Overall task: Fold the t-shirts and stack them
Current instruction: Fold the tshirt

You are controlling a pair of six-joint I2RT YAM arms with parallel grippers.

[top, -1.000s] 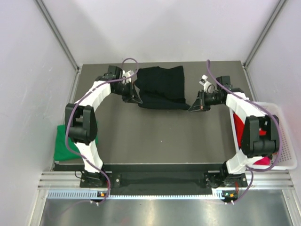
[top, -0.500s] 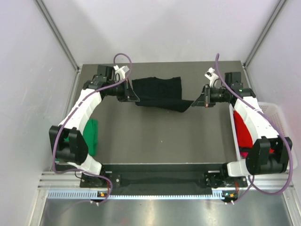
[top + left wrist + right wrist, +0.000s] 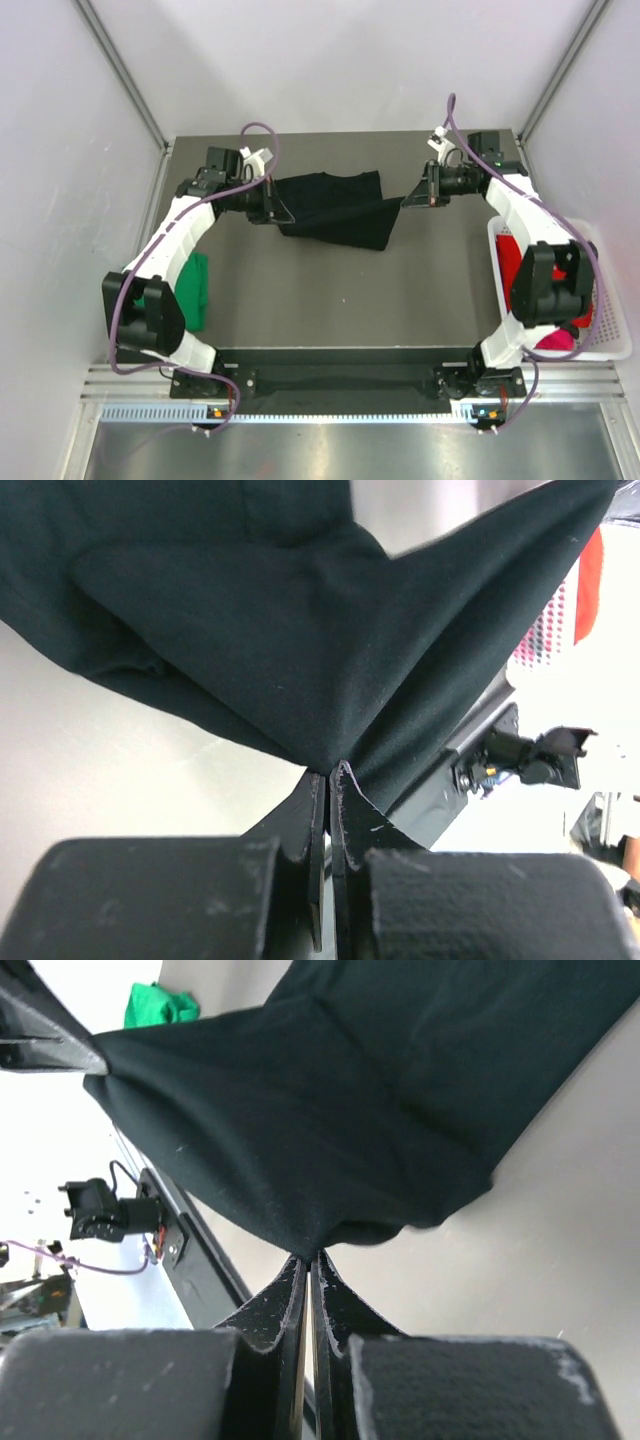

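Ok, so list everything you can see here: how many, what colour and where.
black shirt: 1, black, held up over the far half of the table between both grippers
green shirt: 1, bright green, at the table's left edge, partly hidden by the left arm
red shirt: 1, red, in the basket
pink shirt: 1, pink, at the basket's near end
basket: 1, white mesh, at the table's right edge
table: 1, dark grey
left gripper: 1, black, shut on the black shirt's left end
right gripper: 1, black, shut on its right end
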